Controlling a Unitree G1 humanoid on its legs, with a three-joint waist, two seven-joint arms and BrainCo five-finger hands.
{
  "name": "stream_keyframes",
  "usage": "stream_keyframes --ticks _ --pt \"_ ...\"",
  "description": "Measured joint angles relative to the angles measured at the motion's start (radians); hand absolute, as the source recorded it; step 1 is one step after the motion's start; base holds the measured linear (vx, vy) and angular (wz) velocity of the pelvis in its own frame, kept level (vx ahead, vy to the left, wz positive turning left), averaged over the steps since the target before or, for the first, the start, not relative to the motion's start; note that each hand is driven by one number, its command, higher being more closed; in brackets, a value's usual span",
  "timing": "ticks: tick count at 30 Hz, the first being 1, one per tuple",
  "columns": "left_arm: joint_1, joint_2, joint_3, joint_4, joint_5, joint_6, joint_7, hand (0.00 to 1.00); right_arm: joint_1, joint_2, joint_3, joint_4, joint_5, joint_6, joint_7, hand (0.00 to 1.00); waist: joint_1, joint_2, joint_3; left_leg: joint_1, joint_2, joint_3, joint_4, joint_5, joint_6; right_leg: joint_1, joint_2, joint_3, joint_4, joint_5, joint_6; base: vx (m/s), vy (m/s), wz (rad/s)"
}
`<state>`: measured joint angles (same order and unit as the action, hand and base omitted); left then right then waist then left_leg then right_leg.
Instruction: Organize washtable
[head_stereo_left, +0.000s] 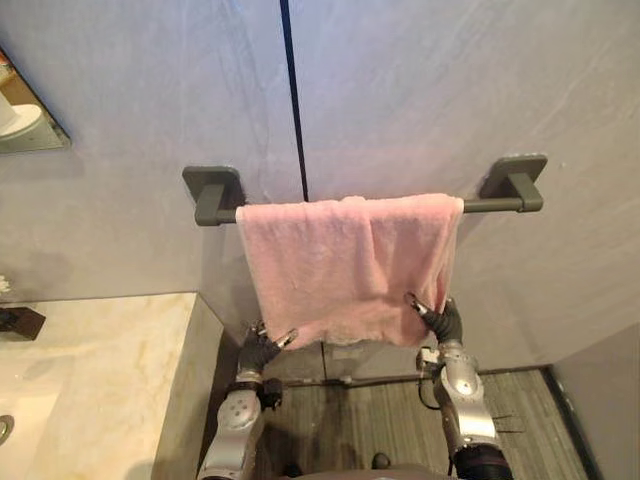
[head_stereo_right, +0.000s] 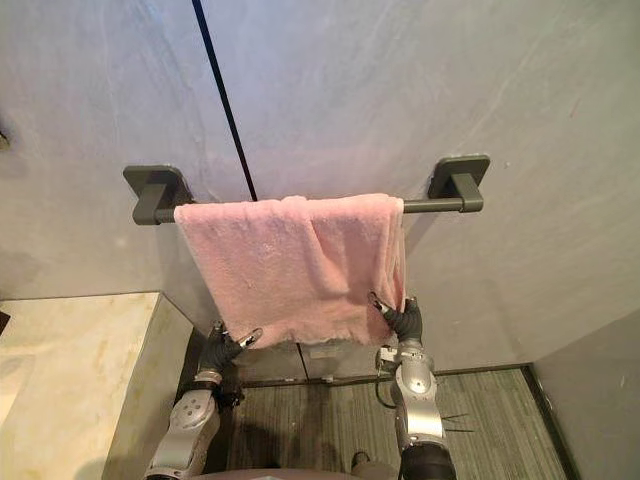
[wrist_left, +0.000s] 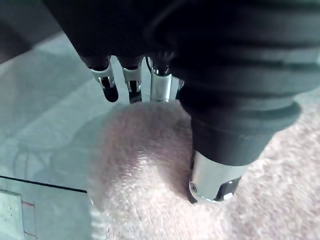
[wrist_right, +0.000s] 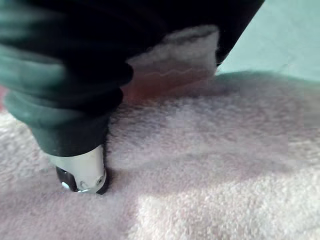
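Below the grey wall rail (head_stereo_left: 490, 206), your left hand (head_stereo_left: 262, 348) and right hand (head_stereo_left: 443, 322) touch the pink terry towel (head_stereo_left: 340, 265); uneven tugs may unseat it.

Pink towel (head_stereo_left: 345, 265): fluffy terry, draped over the dark grey bar (head_stereo_left: 495, 205) on the grey wall (head_stereo_left: 420, 90), to the right of the sink counter (head_stereo_left: 100, 350). It hangs flat and spread, from just beside the left bracket to near the right one, with a short bare stretch of bar on the right. The right part is doubled, with a vertical fold down the front. Narrower toward the uneven lower hem. My left hand (head_stereo_left: 262, 348) touches the lower left corner and my right hand (head_stereo_left: 440, 320) the lower right, thumbs pressed into the pile.
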<state>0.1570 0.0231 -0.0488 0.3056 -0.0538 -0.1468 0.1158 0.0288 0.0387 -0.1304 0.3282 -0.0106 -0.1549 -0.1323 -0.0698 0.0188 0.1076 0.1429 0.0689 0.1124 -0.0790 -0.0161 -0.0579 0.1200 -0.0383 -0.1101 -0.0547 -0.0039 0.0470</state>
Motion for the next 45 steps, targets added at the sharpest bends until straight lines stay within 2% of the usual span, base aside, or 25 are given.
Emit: stream_keyframes --ticks 3,6,14,19,25,26,28,29,31,35,37,38,40,41,42,44,45 --pt "0.023 0.007 0.033 0.0 -0.016 0.013 0.025 0.0 0.05 -0.005 -0.027 0.01 -0.004 0.055 -0.021 0.0 0.005 -0.001 0.0 -0.001 0.0 0.0 0.0 0.0 0.0 0.0 -0.001 -0.001 0.0 0.0 0.0 0.0 0.0 0.0" --pt "0.053 0.02 0.054 0.001 -0.022 0.024 0.04 0.0 0.104 -0.013 -0.042 0.01 -0.011 0.073 -0.042 0.0 0.004 -0.001 0.0 -0.001 0.0 0.0 0.002 0.0 0.0 0.0 -0.001 -0.001 0.0 0.0 0.0 -0.01 -0.004 0.0" --pt "0.071 0.02 0.069 -0.014 -0.094 0.028 0.042 0.0 0.158 -0.027 -0.083 -0.011 -0.007 0.077 -0.067 0.0 0.003 -0.002 -0.001 0.009 0.003 -0.003 0.014 0.0 0.0 0.015 0.0 -0.002 0.003 0.002 -0.002 -0.02 -0.004 0.0" --pt "0.111 0.007 0.142 -0.127 -0.134 0.027 0.065 0.0 0.195 -0.02 -0.168 -0.135 -0.009 0.084 -0.103 0.0 0.005 -0.001 -0.002 0.009 0.002 -0.004 0.014 -0.001 0.0 0.015 -0.002 0.0 0.004 0.001 -0.002 0.0 0.0 0.0" --pt "0.147 -0.033 0.173 -0.447 -0.171 0.014 0.1 0.0 0.205 -0.006 -0.312 -0.454 -0.044 0.092 -0.199 0.0 0.002 -0.003 -0.003 0.012 0.002 -0.001 0.016 -0.002 0.001 0.015 -0.002 0.0 0.016 -0.008 -0.002 0.0 0.0 0.0" --pt "0.153 -0.039 0.181 -0.483 -0.185 0.031 0.109 0.0 0.202 -0.006 -0.333 -0.52 -0.056 0.091 -0.213 0.0 -0.001 -0.003 -0.003 0.014 0.002 -0.001 0.019 -0.004 0.001 0.016 -0.002 0.001 0.021 -0.011 -0.001 0.0 0.0 0.0" --pt "0.158 -0.061 0.218 -0.579 -0.185 0.025 0.134 0.0 0.192 -0.007 -0.374 -0.632 -0.081 0.087 -0.238 0.0 0.0 -0.004 -0.004 0.013 0.004 0.0 0.028 -0.011 -0.001 0.017 0.0 0.002 0.021 -0.011 -0.001 -0.01 -0.004 -0.02" --pt "0.154 -0.059 0.25 -0.67 -0.185 0.004 0.151 0.0 0.183 -0.008 -0.387 -0.69 -0.083 0.078 -0.242 0.0 -0.001 -0.004 -0.004 0.014 0.005 0.0 0.029 -0.011 -0.001 0.018 0.0 0.003 0.021 -0.011 -0.001 0.0 0.0 0.0" --pt "0.117 -0.035 0.31 -0.837 -0.185 -0.07 0.16 0.0 0.147 -0.022 -0.392 -0.791 -0.083 0.044 -0.241 0.0 -0.002 0.0 -0.005 0.016 0.004 0.001 0.038 -0.016 0.001 0.024 -0.001 0.004 0.022 -0.011 -0.001 0.0 0.0 0.0" --pt "0.049 0.042 0.308 -0.968 -0.218 -0.147 0.14 0.0 0.052 -0.115 -0.303 -0.916 -0.067 -0.02 -0.195 0.0 -0.001 0.013 -0.025 0.029 0.001 0.002 0.047 -0.025 0.002 0.035 -0.005 0.005 0.022 -0.014 0.001 -0.06 0.003 -0.01" --pt "0.005 0.106 0.232 -0.981 -0.286 -0.169 0.071 0.0 -0.033 -0.214 -0.168 -0.933 0.013 -0.081 -0.097 0.0 0.001 0.018 -0.036 0.038 0.0 0.002 0.047 -0.025 0.003 0.042 -0.005 0.006 0.025 -0.014 0.001 -0.05 -0.003 0.0" --pt "-0.009 0.124 0.199 -0.981 -0.292 -0.169 0.055 0.0 -0.061 -0.238 -0.126 -0.933 0.026 -0.087 -0.074 0.0 0.002 0.018 -0.036 0.043 0.0 0.001 0.047 -0.025 0.003 0.048 -0.005 0.005 0.025 -0.014 0.001 -0.05 -0.008 0.02" --pt "-0.047 0.158 0.084 -0.98 -0.341 -0.17 -0.029 0.0 -0.136 -0.282 0.019 -0.934 0.116 -0.123 0.035 0.0 0.004 0.017 -0.05 0.046 0.001 -0.001 0.048 -0.025 0.003 0.052 -0.004 0.004 0.025 -0.014 0.001 -0.05 -0.016 0.02" --pt "-0.055 0.164 0.056 -0.98 -0.351 -0.17 -0.046 0.0 -0.151 -0.288 0.053 -0.934 0.133 -0.128 0.057 0.0 0.005 0.017 -0.052 0.046 0.001 -0.002 0.048 -0.025 0.003 0.052 -0.004 0.003 0.025 -0.014 0.001 -0.04 -0.018 0.02" --pt "-0.069 0.177 0.01 -0.98 -0.381 -0.169 -0.09 0.0 -0.173 -0.297 0.105 -0.934 0.188 -0.131 0.111 0.0 0.007 0.016 -0.054 0.046 0.0 -0.003 0.049 -0.025 0.003 0.055 -0.005 0.002 0.026 -0.014 0.001 -0.01 -0.011 0.04" --pt "-0.103 0.215 -0.088 -0.964 -0.421 -0.17 -0.132 0.0 -0.203 -0.336 0.207 -0.932 0.244 -0.131 0.167 0.0 0.011 0.014 -0.055 0.055 -0.001 -0.005 0.05 -0.024 0.003 0.069 -0.006 -0.001 0.025 -0.014 0.001 0.0 -0.005 0.02" --pt "-0.129 0.243 -0.151 -0.94 -0.454 -0.166 -0.174 0.0 -0.217 -0.368 0.261 -0.931 0.292 -0.13 0.216 0.0 0.017 0.014 -0.055 0.064 -0.002 -0.005 0.049 -0.024 0.003 0.076 -0.007 -0.001 0.025 -0.014 0.002 0.0 0.0 0.0"
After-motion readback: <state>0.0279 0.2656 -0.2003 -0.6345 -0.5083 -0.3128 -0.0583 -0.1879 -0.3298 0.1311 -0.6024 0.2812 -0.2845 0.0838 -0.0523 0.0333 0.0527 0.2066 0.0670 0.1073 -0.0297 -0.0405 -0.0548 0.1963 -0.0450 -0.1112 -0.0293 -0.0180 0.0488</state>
